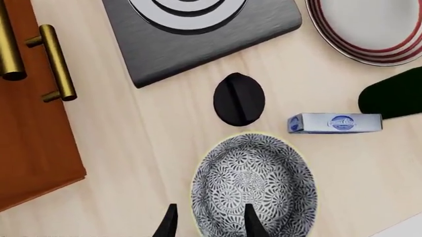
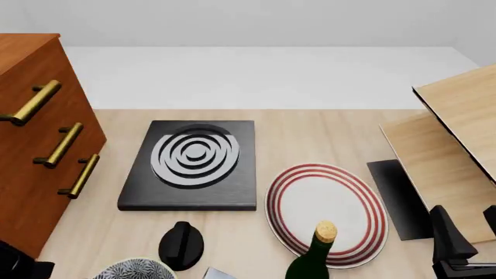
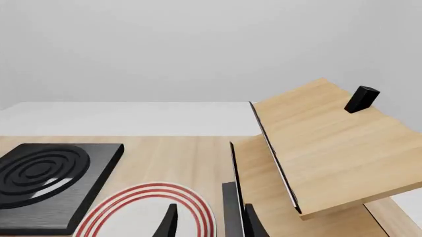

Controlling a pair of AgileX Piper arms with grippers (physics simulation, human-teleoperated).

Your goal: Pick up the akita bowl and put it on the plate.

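likely kitchen (stove burner [image 2: 194,156], plate [image 2: 326,210])

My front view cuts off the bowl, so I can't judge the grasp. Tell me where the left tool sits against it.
Observer: The left tool is open. Seen along its fingers, the bowl has its rim between them: one finger is over the inside, one outside.
Operator: Report what lies close to the bowl.
Observer: A small blue-and-white box lies flat beside it, not touching, and a black knob stands just past its rim.
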